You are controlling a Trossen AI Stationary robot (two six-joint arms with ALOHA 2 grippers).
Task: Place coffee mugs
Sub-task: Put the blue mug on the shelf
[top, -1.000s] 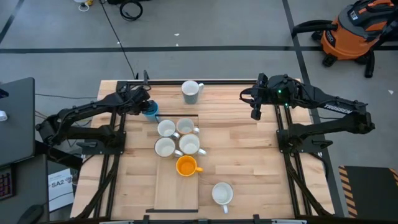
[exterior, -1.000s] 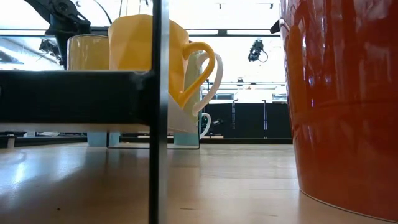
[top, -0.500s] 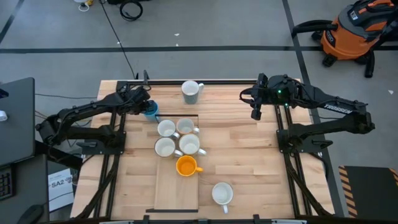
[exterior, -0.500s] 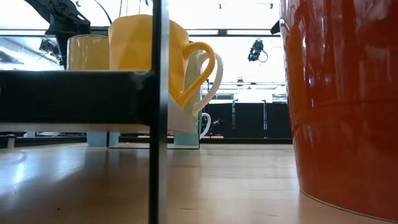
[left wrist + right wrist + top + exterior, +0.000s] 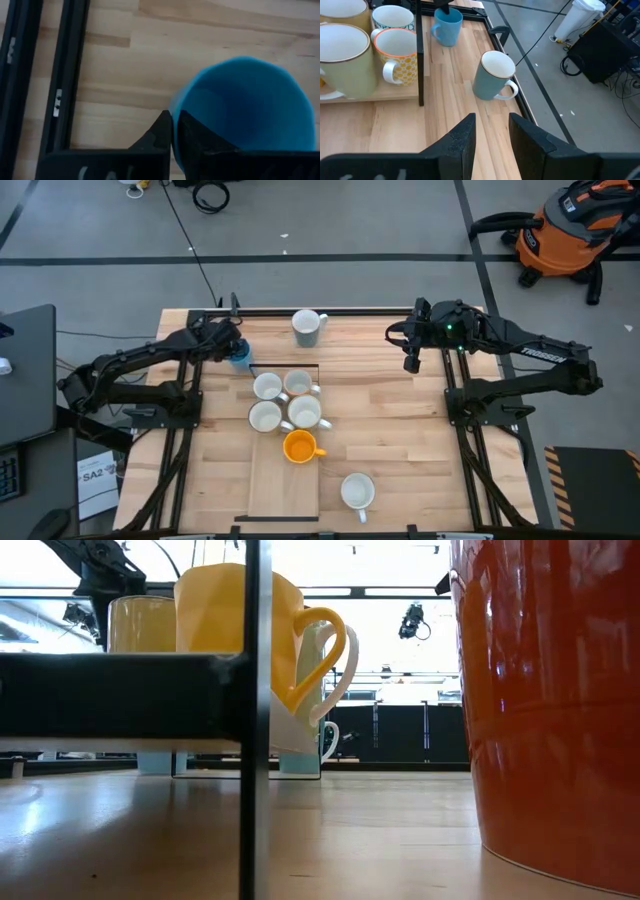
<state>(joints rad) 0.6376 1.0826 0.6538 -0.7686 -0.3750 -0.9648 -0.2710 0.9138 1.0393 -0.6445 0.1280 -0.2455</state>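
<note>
The left claw is clamped on the rim of the blue mug, near the worktop's far left edge. The right claw hovers empty, fingers slightly apart, above the worktop's far right.

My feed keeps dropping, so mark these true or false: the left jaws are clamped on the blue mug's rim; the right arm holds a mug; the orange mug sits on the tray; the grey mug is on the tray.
1. Left gripper is shut on the blue mug at its rim: true.
2. Right gripper holds a mug: false; its jaws hold nothing.
3. Orange mug sits on the tray: true.
4. Grey mug is on the tray: false; it stands on the bare table by the far edge.
</note>
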